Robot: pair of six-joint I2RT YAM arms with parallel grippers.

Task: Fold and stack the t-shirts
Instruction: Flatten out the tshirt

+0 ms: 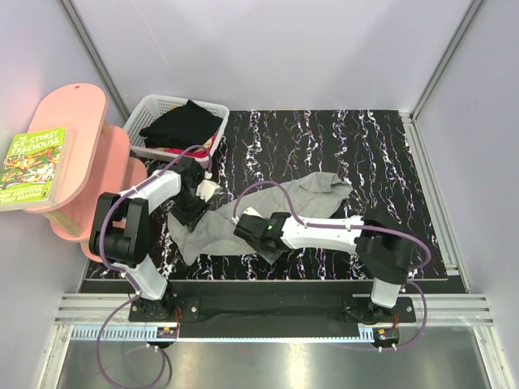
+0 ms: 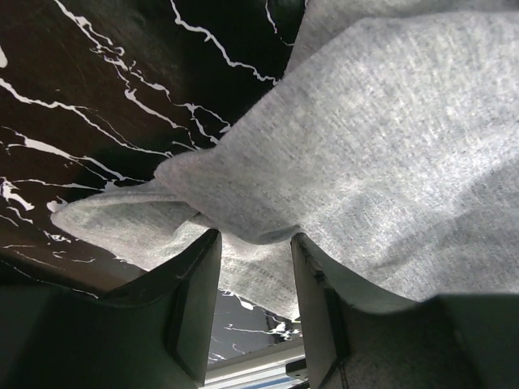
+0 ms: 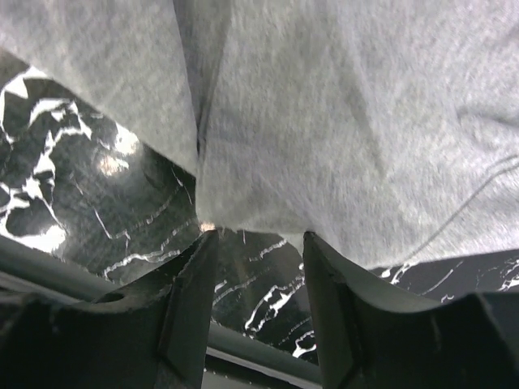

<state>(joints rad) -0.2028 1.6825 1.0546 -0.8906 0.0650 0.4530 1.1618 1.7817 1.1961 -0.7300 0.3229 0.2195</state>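
The light heather-grey t-shirt (image 1: 243, 212) lies crumpled across the middle of the black marbled table (image 1: 365, 146), running from the front left to a bunched end at the right (image 1: 328, 188). My left gripper (image 1: 193, 209) is at its left part. In the left wrist view it (image 2: 255, 239) is open, with a fold of the grey cloth (image 2: 389, 146) lying between and over its fingertips. My right gripper (image 1: 246, 229) is at the shirt's near edge. In the right wrist view it (image 3: 255, 235) is open, tips at the hem of the grey cloth (image 3: 324, 121). The black t-shirt (image 1: 182, 126) is heaped in the basket.
The white lattice basket (image 1: 154, 109) stands at the table's back left corner. A pink stool (image 1: 77, 138) with a green book (image 1: 32, 166) stands left of the table. A metal rail (image 1: 259, 308) runs along the near edge by the arm bases.
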